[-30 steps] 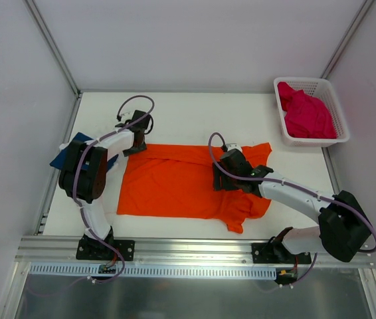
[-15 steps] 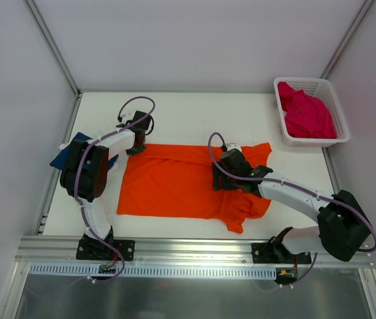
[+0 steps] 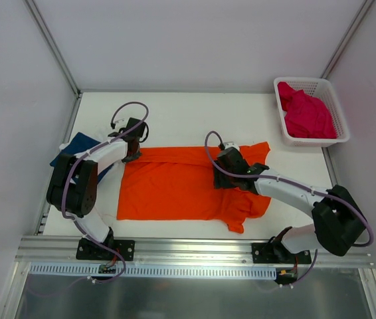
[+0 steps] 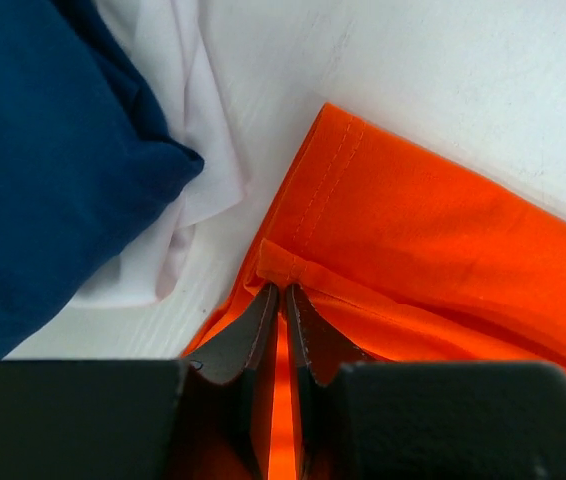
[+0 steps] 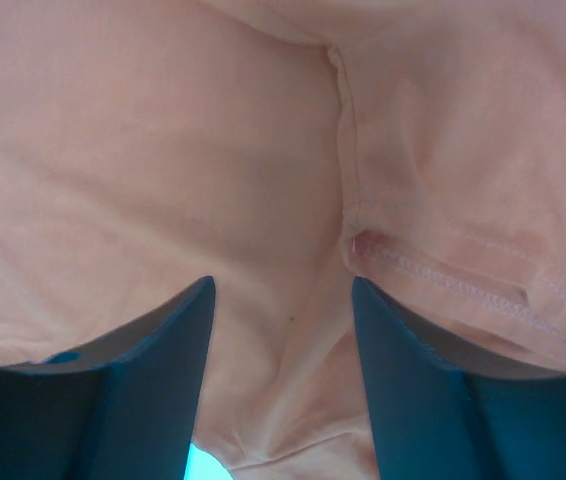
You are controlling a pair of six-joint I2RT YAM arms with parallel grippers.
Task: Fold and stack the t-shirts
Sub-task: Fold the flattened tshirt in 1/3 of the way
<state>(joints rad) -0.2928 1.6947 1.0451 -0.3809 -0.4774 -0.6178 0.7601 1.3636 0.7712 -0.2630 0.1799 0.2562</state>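
The bright orange t-shirt (image 3: 175, 186) lies spread flat mid-table. My left gripper (image 3: 133, 150) is at its far left corner; in the left wrist view the gripper (image 4: 281, 290) is shut on the orange hem (image 4: 443, 260). My right gripper (image 3: 225, 175) rests on the shirt's right part, near a sleeve. Its fingers (image 5: 153, 350) stand apart over the cloth (image 5: 163, 150), which looks washed-out pale here, with a seam just beyond the right finger. The navy t-shirt (image 3: 75, 147) lies folded at the left edge, also close beside the left gripper (image 4: 43, 170). The magenta t-shirt (image 3: 305, 114) is bunched in the basket.
The white mesh basket (image 3: 311, 82) stands at the far right corner. A white cloth (image 4: 188, 150) sticks out from under the navy shirt. A metal rail (image 3: 188, 247) runs along the near edge, and bare white table (image 3: 194, 113) lies behind the orange shirt.
My left gripper has shut on the orange shirt's far left corner and drawn it slightly toward the near edge. The right gripper has shifted a little on the cloth, its jaws narrowing slightly.
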